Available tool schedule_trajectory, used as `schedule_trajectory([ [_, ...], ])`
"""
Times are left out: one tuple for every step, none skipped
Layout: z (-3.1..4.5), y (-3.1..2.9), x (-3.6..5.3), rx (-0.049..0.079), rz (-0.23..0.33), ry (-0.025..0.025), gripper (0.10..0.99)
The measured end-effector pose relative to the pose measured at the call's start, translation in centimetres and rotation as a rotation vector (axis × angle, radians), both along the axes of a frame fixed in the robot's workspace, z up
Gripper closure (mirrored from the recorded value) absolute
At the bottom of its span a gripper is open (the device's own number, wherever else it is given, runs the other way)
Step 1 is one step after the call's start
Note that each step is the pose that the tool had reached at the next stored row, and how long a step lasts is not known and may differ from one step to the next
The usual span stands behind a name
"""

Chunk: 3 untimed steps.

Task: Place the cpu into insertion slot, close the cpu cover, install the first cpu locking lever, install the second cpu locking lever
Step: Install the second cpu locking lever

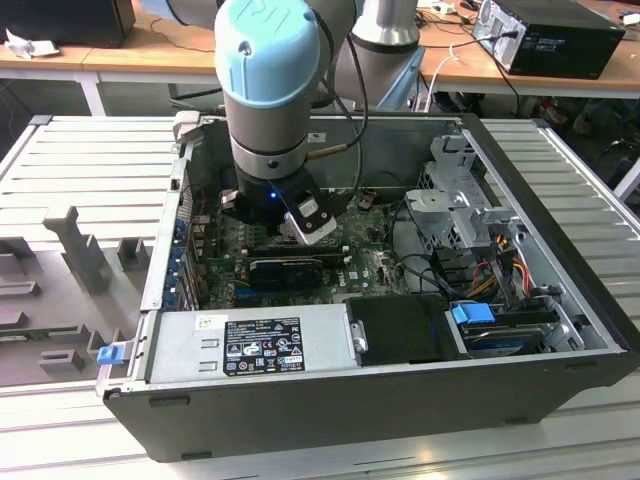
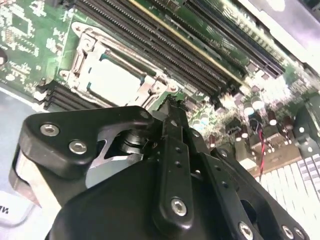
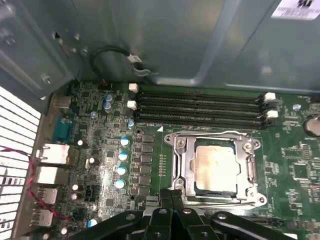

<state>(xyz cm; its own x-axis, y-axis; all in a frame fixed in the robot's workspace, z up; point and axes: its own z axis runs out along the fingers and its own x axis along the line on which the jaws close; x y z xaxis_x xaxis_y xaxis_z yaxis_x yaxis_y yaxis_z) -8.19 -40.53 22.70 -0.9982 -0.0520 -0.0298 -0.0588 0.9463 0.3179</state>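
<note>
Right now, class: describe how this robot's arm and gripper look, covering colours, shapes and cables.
The arm is a fat silver-grey cylinder with a light blue cap and a black cable alongside. The gripper is matte black, built of flat linkage plates with silver bolt heads.

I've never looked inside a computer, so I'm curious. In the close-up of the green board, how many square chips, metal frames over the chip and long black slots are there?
cpu, the square silver-tan chip: 1
cpu cover, the metal frame lying over it: 1
long black slots beside it: 4
Total: 6
</note>
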Motion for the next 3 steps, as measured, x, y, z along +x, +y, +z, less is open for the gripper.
schedule_trajectory([
  [0.20, 0.00, 0.00, 0.000, 0.000, 0.0001, 0.980],
  [0.36, 0.00, 0.00, 0.000, 0.000, 0.0001, 0.980],
  [0.48, 0.00, 0.00, 0.000, 0.000, 0.0001, 0.980],
])
